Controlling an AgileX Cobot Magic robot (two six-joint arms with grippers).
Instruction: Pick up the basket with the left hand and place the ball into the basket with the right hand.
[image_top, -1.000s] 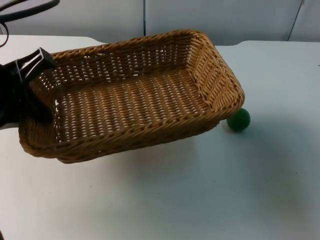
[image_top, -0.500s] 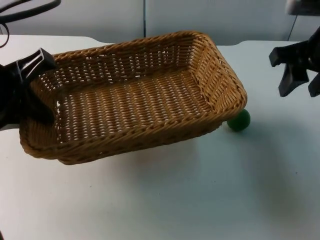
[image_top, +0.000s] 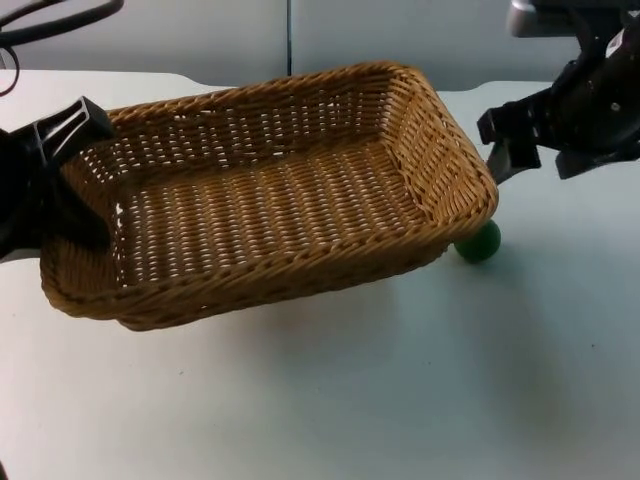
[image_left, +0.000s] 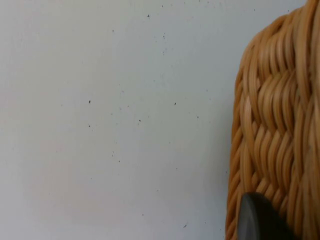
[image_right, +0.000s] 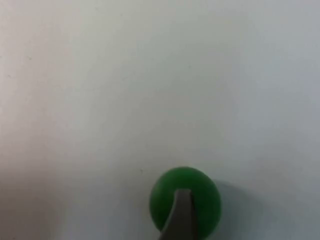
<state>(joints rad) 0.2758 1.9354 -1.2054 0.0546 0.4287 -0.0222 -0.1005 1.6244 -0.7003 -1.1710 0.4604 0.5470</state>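
Left gripper clamped on wicker basket's left rim, holding it tilted above the table. Right gripper spread wide, hovering over green ball just beside basket's right corner.

White table (speckled), grey partition wall

Ball partly hidden behind basket corner.

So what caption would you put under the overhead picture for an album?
Left pincer holds the wicker basket by its end while the open right pincer hovers above the green ball on the white table.
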